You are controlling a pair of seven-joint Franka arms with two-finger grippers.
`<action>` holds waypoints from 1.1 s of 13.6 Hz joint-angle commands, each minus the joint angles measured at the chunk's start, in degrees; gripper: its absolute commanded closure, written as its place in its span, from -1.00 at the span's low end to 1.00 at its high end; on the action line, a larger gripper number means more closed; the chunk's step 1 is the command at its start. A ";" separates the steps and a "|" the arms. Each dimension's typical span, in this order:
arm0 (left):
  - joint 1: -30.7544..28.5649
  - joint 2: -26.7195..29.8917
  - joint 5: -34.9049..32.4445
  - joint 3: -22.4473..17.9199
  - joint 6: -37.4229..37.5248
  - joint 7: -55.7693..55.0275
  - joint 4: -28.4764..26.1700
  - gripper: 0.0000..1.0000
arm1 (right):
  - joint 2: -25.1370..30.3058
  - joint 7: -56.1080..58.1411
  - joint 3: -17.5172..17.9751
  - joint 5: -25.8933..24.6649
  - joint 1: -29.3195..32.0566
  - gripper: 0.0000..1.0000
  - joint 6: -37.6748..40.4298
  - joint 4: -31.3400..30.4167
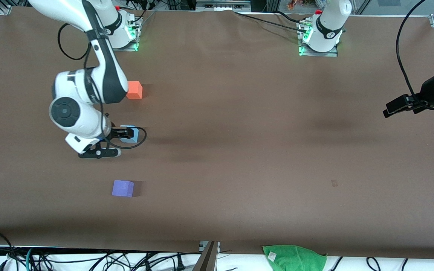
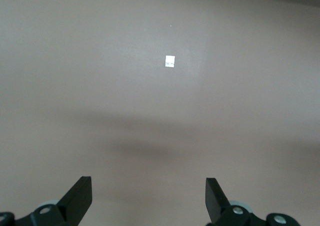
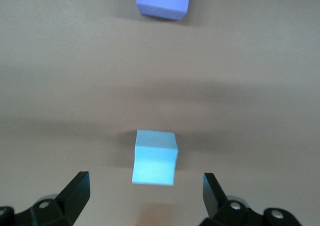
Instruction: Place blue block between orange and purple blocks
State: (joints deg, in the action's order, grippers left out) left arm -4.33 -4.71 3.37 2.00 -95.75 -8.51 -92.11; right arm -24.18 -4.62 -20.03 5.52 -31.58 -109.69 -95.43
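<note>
The blue block [image 3: 155, 157] is seen resting flat on the brown tabletop [image 1: 239, 131], a cube with no long axis, its faces roughly square to the line of blocks; it lies directly below the right gripper [image 3: 145, 196], between the spread fingers [image 3: 75, 191] but touched by neither; nothing is held. The purple block [image 3: 163, 1] is set nearer the front camera than the gripper, the orange block [image 1: 134, 90] farther. The left gripper [image 2: 149, 198] is held wide open and empty over bare tabletop at the left arm's end, waiting.
</note>
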 commanded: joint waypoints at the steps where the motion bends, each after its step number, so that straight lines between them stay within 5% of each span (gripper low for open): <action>1: 0.11 0.14 -1.52 0.29 0.03 -0.45 0.09 -1.00 | -0.43 5.39 -2.90 0.46 0.47 -1.00 10.42 9.18; 6: 0.11 0.14 -1.52 0.29 0.03 -0.45 0.09 -1.00 | 1.06 9.01 -5.90 0.90 0.64 -1.00 23.27 18.78; 11: 0.11 0.14 -1.52 0.29 0.03 -0.45 0.09 -1.00 | 4.92 8.40 -6.61 0.99 1.87 -1.00 29.87 20.02; 13: 0.11 0.14 -1.52 0.29 0.03 -0.45 0.09 -1.00 | 7.47 7.79 -5.12 0.99 4.49 -1.00 31.03 19.85; 15: 0.11 0.14 -1.52 0.37 0.03 -0.45 -0.08 -1.00 | 10.80 7.87 5.20 0.64 15.25 -1.00 32.25 17.75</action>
State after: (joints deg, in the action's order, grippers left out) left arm -4.33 -4.72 3.37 2.00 -95.75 -8.51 -92.11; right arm -17.28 3.24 -23.65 5.54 -25.84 -79.22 -75.67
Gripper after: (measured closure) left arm 0.000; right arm 0.000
